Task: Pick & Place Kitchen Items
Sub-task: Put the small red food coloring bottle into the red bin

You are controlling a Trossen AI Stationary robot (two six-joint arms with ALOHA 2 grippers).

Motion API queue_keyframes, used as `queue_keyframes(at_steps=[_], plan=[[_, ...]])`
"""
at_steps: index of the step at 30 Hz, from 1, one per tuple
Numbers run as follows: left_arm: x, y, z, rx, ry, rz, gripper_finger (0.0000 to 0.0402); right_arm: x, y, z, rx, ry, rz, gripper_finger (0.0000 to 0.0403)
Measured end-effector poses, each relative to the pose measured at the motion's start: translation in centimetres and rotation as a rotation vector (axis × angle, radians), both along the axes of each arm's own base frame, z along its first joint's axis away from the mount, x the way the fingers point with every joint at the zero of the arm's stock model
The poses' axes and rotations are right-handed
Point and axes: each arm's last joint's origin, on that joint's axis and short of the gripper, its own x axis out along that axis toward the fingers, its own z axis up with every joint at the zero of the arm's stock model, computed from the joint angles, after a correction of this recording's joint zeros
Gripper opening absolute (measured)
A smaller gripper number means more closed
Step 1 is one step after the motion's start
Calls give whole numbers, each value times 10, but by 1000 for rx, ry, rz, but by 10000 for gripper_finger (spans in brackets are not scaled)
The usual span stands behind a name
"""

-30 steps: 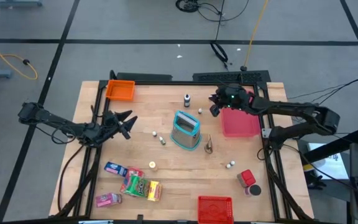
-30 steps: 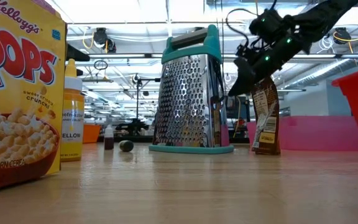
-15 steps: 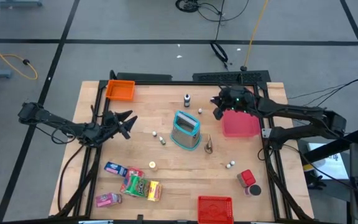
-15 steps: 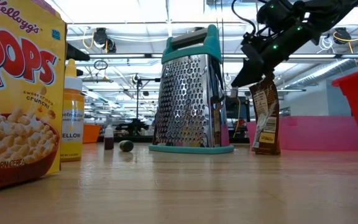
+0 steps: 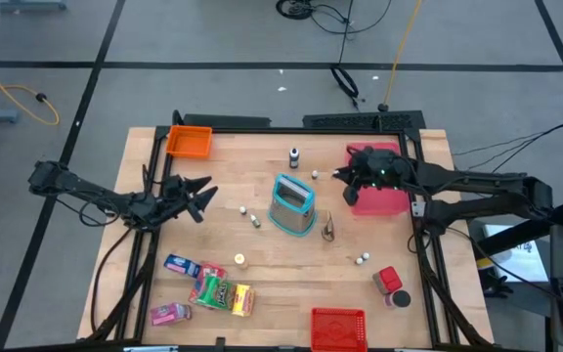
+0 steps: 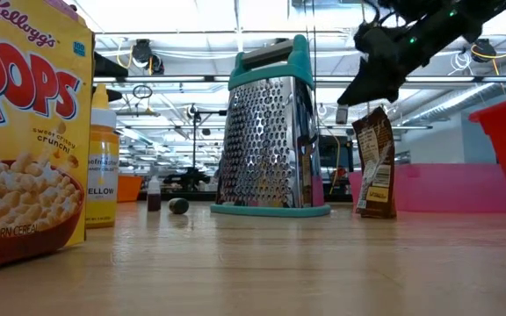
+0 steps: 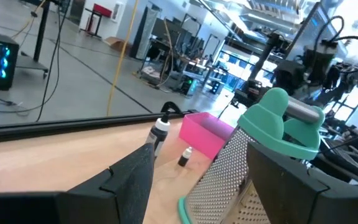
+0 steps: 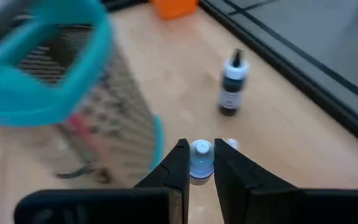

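Observation:
My right gripper hangs over the left rim of the pink tray, shut on a tiny white bottle. My left gripper waits open at the table's left edge, pointing level toward the grater. Loose on the table are a dark bottle, a yellow bottle, more tiny bottles, a brown packet and a red canister. Blue, green, yellow and pink packets lie near left. My right gripper pinches the tiny white bottle between its two fingertips, which sit on its sides just below the rounded cap. The fingers slant down toward the table's left. The bottle is lifted clear of the table.
An orange bin sits at the far left corner and a red bin at the near edge. The teal-framed grater stands upright mid-table. In the low view a cereal box and a yellow bottle stand close to the camera.
My right gripper has risen and moved toward the near edge, coming over the pink tray's left rim. It stays shut on the tiny bottle.

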Motion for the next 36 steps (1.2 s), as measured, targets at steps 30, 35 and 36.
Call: queue_keyframes(at_steps=[30, 35, 36], plan=[[1, -4, 0, -104, -62, -97, 255, -16, 179, 0, 33, -144, 427, 38], [1, -6, 0, -106, -64, -109, 255, -11, 206, -16, 45, -134, 491, 38], [1, -6, 0, -106, -64, -111, 255, -11, 211, -19, 47, -126, 502, 38]])
